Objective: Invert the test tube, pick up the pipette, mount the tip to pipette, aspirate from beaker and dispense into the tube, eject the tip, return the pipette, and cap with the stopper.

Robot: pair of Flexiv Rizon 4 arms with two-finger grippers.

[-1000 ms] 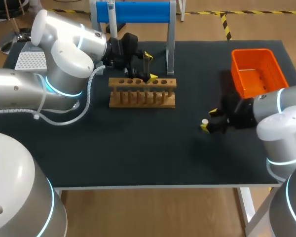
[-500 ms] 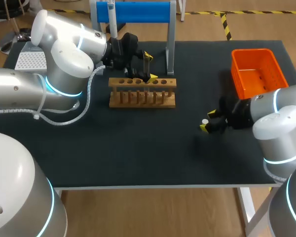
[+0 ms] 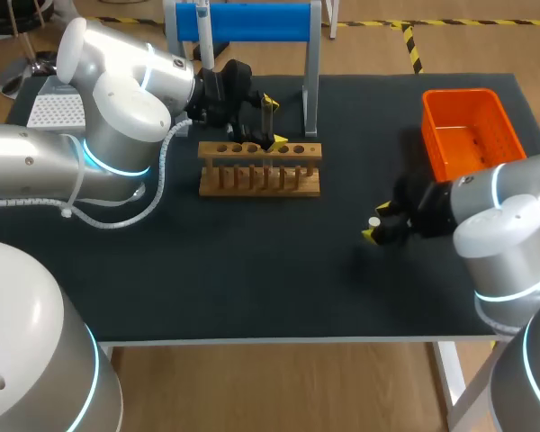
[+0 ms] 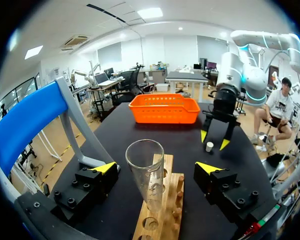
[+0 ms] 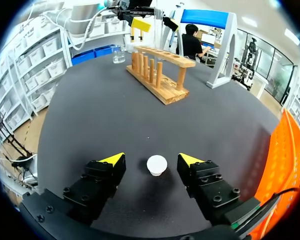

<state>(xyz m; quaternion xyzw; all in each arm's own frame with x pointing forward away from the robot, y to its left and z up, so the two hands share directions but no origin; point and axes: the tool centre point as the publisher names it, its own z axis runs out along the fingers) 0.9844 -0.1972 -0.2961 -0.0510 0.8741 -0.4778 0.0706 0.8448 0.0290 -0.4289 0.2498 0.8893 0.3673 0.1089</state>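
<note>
A clear glass test tube (image 4: 146, 170) stands mouth-up in the wooden rack (image 4: 157, 220), between the fingers of my left gripper (image 4: 157, 167). That gripper is open, with a gap on each side of the tube. In the head view the left gripper (image 3: 273, 121) hovers over the rack (image 3: 259, 168). A small white stopper (image 5: 156, 165) sits on the black table between the fingers of my right gripper (image 5: 151, 161), which is open and does not touch it. The stopper (image 3: 374, 221) lies right of centre. The pipette (image 3: 203, 36) hangs on the blue stand (image 3: 252, 22).
An orange basket (image 3: 468, 130) stands at the back right, just behind my right arm. A glass beaker (image 5: 118, 54) sits past the rack's far end. A white tip box (image 3: 54, 110) is at the far left, behind my left arm.
My right arm has shifted slightly toward the table's middle, its fingers narrowing a little around the stopper. The stopper, the tube and my left arm have stayed put.
</note>
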